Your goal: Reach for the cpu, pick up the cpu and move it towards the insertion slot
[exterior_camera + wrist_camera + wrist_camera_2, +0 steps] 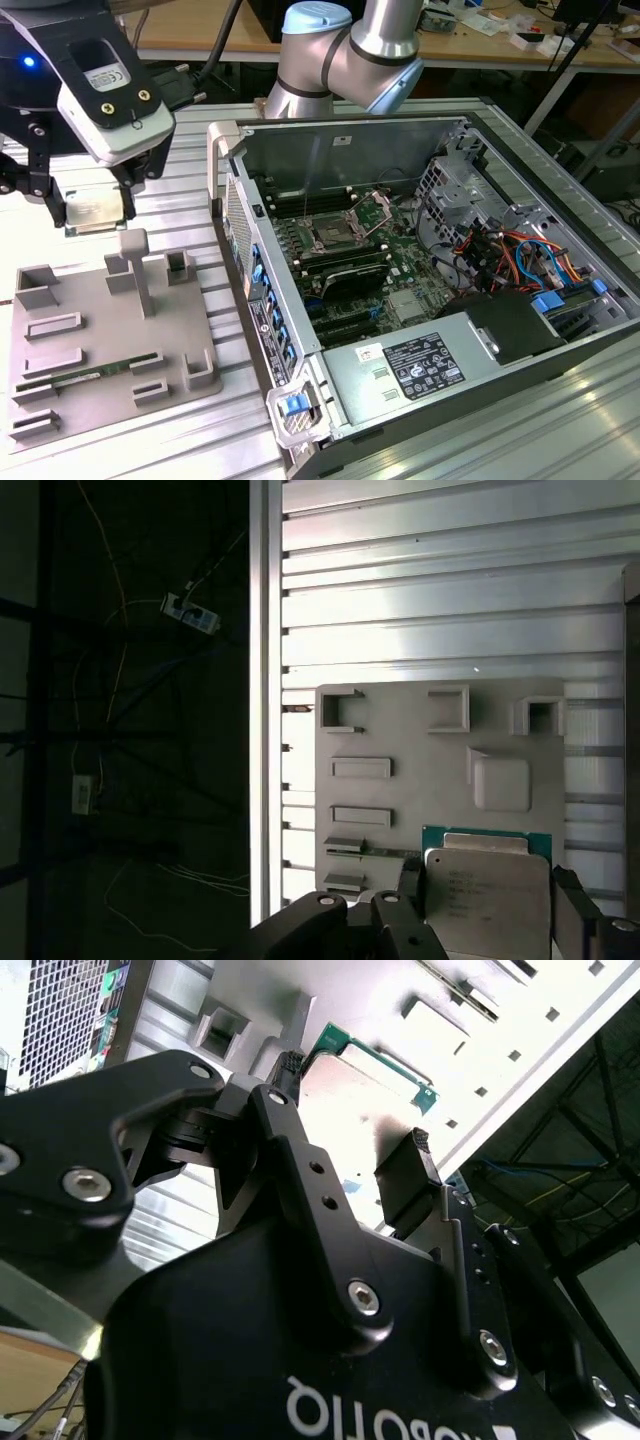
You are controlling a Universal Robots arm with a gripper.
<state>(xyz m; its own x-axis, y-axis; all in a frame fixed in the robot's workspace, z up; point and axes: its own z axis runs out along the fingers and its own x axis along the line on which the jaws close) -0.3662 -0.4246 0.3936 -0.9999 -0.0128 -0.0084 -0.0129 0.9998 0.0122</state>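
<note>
Gripper: I am closing my gripper [92, 209] on the cpu [98, 213]; the fingers [405, 1182] are pressing its opposite edges, as both wrist views show.

Cpu: it is hanging in my grasp, pale metal face up, above the far end of the grey fixture plate [100, 345] at the exterior view's left; I judge it lifted off the plate and not resting on it.

Insertion slot: the insertion slot [333, 236] is sitting inside the open computer case [340, 130], well apart from the cpu, with the case's side wall [225, 190] standing between them.

Bench: the ribbed metal bench [520, 430] is carrying both plate and case.

Risk, slip: I am holding only thin edges; a jolt could be tilting or dropping the chip.

Risk, collision: travelling too low, I could be striking that wall; a tilted chip could be damaging the socket contacts.
</note>
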